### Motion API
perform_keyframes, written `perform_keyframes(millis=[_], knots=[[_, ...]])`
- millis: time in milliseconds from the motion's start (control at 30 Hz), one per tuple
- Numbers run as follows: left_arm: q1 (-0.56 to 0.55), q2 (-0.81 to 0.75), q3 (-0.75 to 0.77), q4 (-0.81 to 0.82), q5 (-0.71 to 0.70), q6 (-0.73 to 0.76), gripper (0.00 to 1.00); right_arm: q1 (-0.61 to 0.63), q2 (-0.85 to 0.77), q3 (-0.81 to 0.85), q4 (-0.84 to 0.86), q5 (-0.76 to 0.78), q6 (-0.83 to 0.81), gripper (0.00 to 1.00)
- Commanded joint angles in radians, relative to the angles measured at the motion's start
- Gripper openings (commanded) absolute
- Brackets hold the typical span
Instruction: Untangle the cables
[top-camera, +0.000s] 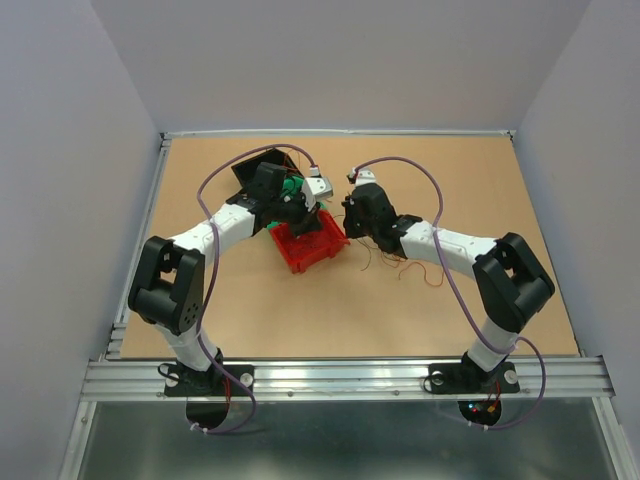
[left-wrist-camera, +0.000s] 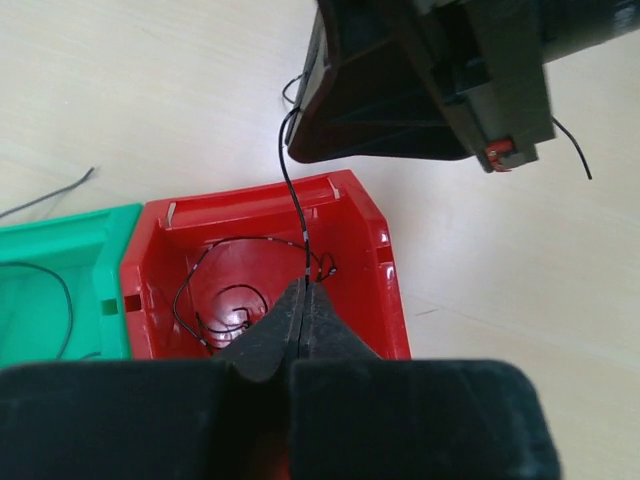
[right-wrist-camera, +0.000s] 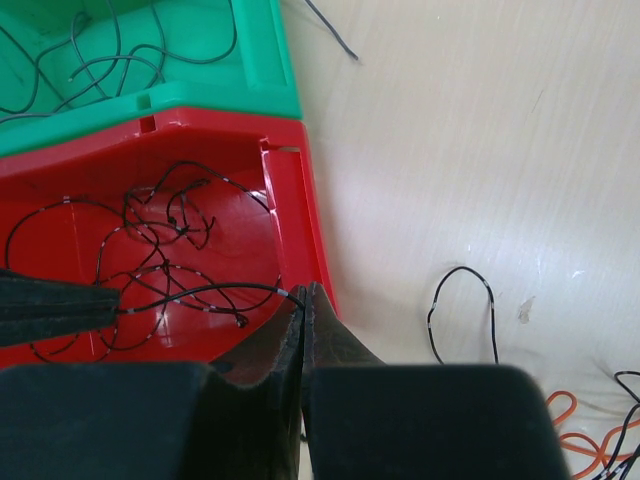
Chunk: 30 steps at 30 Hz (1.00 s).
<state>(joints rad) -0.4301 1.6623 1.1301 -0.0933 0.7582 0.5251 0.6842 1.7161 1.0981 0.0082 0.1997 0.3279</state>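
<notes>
left claw (left-wrist-camera: 303, 298) pinching thin black cable (left-wrist-camera: 291, 195) | right claw (right-wrist-camera: 303, 297) pinching same cable | red bin (left-wrist-camera: 386, 262) beneath, green bin (right-wrist-camera: 272, 70) adjoining

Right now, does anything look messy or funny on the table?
Yes. Loose cables lie scattered on the table beside the red bin, outside any bin. Also, one black wire stretches over that bin, pinched between the shut left gripper and the shut right gripper.
</notes>
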Motion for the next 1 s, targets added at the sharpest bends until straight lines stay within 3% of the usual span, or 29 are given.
perform_keyframes(millis=[0,333,400,433,533,600,767,967], knots=[[0.005,-0.001,0.042,0.036,-0.029,0.000,0.00,0.014,0.000,0.039,0.038,0.012,-0.015,0.01],[0.013,0.033,-0.020,0.155,-0.213,-0.039,0.00,0.037,-0.007,-0.003,0.165,-0.143,-0.066,0.01],[0.017,0.048,-0.021,0.156,-0.235,-0.042,0.00,0.046,-0.003,-0.003,0.182,-0.163,-0.081,0.07],[0.028,0.053,-0.024,0.161,-0.237,-0.048,0.00,0.049,0.000,-0.003,0.187,-0.170,-0.085,0.16],[0.071,0.048,-0.032,0.161,-0.212,-0.063,0.00,0.048,-0.001,-0.007,0.188,-0.166,-0.079,0.29],[0.102,0.036,-0.035,0.149,-0.176,-0.065,0.00,0.048,-0.010,-0.017,0.188,-0.142,-0.073,0.29],[0.156,-0.045,-0.093,0.132,-0.140,-0.044,0.00,0.048,-0.018,-0.026,0.188,-0.109,-0.059,0.07],[0.154,-0.067,-0.099,0.099,-0.148,-0.027,0.00,0.048,-0.009,-0.021,0.188,-0.140,-0.059,0.09]])
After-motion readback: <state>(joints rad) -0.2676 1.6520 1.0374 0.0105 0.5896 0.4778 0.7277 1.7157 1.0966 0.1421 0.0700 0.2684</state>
